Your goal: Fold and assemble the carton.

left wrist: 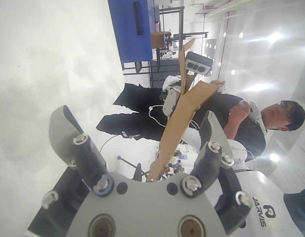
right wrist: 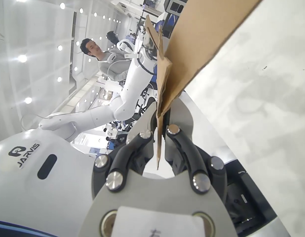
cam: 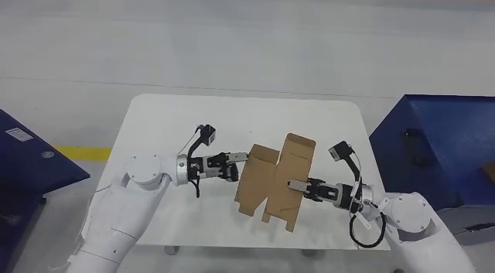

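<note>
A flat brown carton (cam: 274, 180), partly unfolded with its flaps spread, is held up over the white table (cam: 232, 118). My right gripper (cam: 298, 186) is shut on the carton's edge; the right wrist view has both fingers (right wrist: 145, 124) pressed against the cardboard (right wrist: 182, 70). My left gripper (cam: 237, 158) is at the carton's opposite edge. In the left wrist view the left gripper (left wrist: 135, 115) is open, and the carton (left wrist: 177, 124) runs between its wide-spread fingers, closer to one finger (left wrist: 211, 129).
A blue bin (cam: 433, 145) stands close to the table's right side and another blue surface (cam: 23, 161) lies to its left. The far half of the table is bare, with grey floor beyond it.
</note>
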You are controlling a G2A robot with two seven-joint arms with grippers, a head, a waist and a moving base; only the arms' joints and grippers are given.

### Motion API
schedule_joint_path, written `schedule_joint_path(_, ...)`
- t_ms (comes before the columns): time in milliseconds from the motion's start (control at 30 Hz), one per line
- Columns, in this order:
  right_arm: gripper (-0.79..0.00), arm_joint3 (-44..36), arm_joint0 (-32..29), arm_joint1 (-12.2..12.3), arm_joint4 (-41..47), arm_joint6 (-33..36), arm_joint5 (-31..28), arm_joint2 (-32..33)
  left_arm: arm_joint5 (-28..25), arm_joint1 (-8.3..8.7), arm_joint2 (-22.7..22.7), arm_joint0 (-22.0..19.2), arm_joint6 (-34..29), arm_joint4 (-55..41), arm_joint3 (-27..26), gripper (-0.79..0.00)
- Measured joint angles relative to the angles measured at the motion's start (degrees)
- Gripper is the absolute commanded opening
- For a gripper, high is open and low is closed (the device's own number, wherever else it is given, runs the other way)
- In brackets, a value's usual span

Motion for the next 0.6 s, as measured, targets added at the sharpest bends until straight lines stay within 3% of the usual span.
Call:
schedule_joint_path(133,-0.785,-0.13,0.74,-0.12,1.96,0.29,2.39,-0.32,-1.30,-0.07,0.99,-0.05,-1.28,-0.21,-0.58,-0.099)
schedule_joint_path(167,-0.785,-0.13,0.84,-0.16,2.20,0.26,2.79,-0.46,-1.93,-0.07,1.10,0.05,-1.60,-0.37,-0.82,-0.175)
schedule_joint_path(200,-0.785,-0.17,0.96,-0.21,2.68,0.33,3.31,-0.70,-2.79,-0.05,1.22,0.17,-2.14,-0.55,-1.05,-0.397)
schedule_joint_path(267,-0.785,-0.31,1.12,-0.29,3.36,0.59,3.82,-1.05,-4.05,0.03,1.52,0.19,-2.86,0.17,-1.26,-0.459)
schedule_joint_path(300,-0.785,-0.39,1.15,-0.33,3.59,0.72,4.01,-1.23,-5.03,0.08,1.76,0.16,-2.94,1.11,-1.39,-0.594)
schedule_joint_path(367,-0.785,-0.46,1.03,-0.38,3.66,0.71,4.12,-1.42,-6.48,0.10,2.12,0.36,-3.32,1.50,-1.74,-0.785)
schedule_joint_path(533,-0.782,0.14,0.59,-0.50,4.16,1.01,4.98,-2.02,-9.17,0.30,2.03,0.94,-4.83,0.17,-1.88,-0.785)
schedule_joint_path(567,-0.533,0.36,0.63,-0.52,4.14,0.98,5.12,-2.16,-9.58,0.35,2.04,1.03,-5.16,0.07,-2.00,-0.785)
schedule_joint_path(600,-0.102,0.68,0.73,-0.57,3.98,0.74,5.23,-2.33,-10.22,0.41,2.09,1.20,-5.76,-0.04,-2.19,-0.785)
